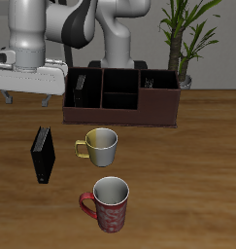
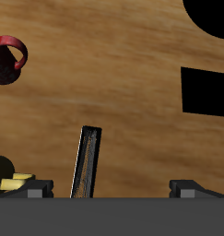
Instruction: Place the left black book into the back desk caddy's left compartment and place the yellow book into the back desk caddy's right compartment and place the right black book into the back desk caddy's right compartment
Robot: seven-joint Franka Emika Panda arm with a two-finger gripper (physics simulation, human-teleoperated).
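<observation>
Caddy [image 1: 119,97]: you'll find it at the table's [image 1: 187,185] back edge.
Book [image 1: 43,155]: stands before the caddy.
Mugs: one [image 1: 98,146] beside the book, another [image 1: 109,203] near the front edge.

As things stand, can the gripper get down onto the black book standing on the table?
Probably yes: the gripper hangs open above the black book, nothing between them; the mugs stand off to the side.
</observation>
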